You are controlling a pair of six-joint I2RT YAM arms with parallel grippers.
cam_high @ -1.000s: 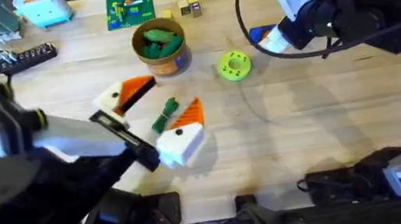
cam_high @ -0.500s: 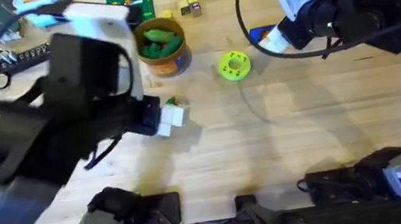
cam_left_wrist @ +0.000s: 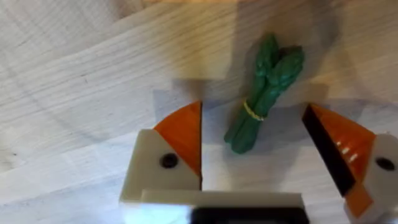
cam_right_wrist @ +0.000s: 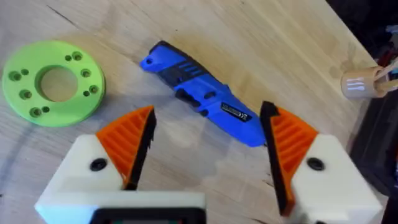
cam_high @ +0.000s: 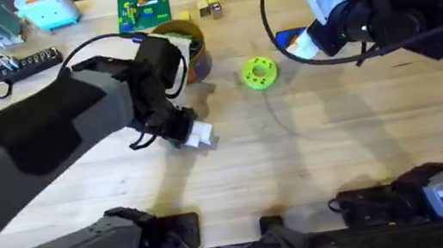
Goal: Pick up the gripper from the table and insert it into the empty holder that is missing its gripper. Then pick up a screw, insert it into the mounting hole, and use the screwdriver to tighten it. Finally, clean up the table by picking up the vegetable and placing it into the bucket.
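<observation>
The wooden surface [cam_high: 314, 163] carries everything. The left arm [cam_high: 43, 149] reaches across it as a large dark shape, ending at the left jaws [cam_high: 191, 133] just near of the bucket [cam_high: 194, 54], whose orange-brown wall shows beyond the arm. In the left wrist view those jaws [cam_left_wrist: 261, 155] stand wide apart, white bases with orange tips, and the vegetable [cam_left_wrist: 264, 93], a dark green bundle tied with a thin yellowish band, lies on the surface between and just beyond the two tips, its cut end nearest the jaws. It touches neither tip.

The right arm [cam_high: 362, 8] hangs over the far right of the surface. In its wrist view the right jaws [cam_right_wrist: 208, 146] are also spread wide, holding nothing. A utility knife, a bright blue body with a dark grip section and a label, lies flat on the surface just beyond the gap, slanting across it with one end close to the right-hand orange pad. The lime-green disc [cam_right_wrist: 53, 81], a ring with small holes around a central opening, lies beside the utility knife, beyond the other pad, apart from both.
</observation>
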